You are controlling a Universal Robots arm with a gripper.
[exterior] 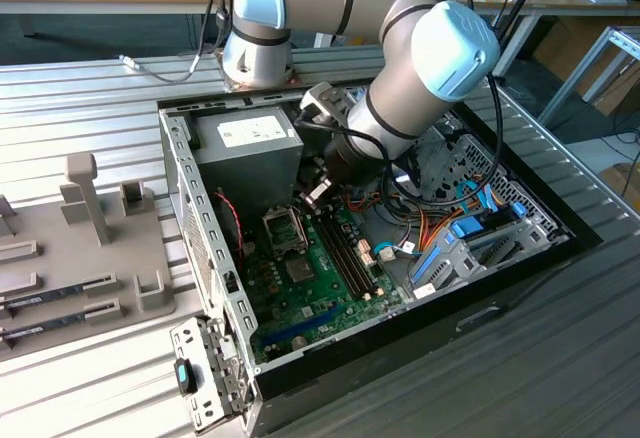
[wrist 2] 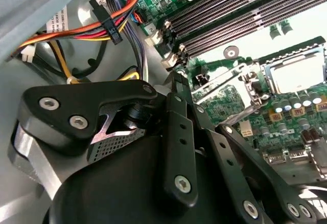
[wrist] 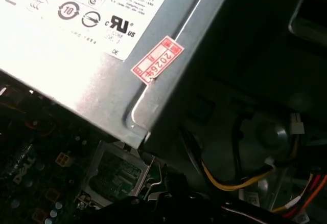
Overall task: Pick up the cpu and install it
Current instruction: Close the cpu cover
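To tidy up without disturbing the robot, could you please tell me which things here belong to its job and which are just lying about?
Belongs to the job:
gripper, low inside the case
processor socket with its hinged frame, on the motherboard

Just lying about:
power supply
cable bundle
memory sticks on the grey tray, outside the case

Power-supply box (wrist: 102, 55) — partly beyond the edge

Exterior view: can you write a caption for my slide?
Robot arm reaches into an open computer case, gripper close to the motherboard socket beside the power supply.
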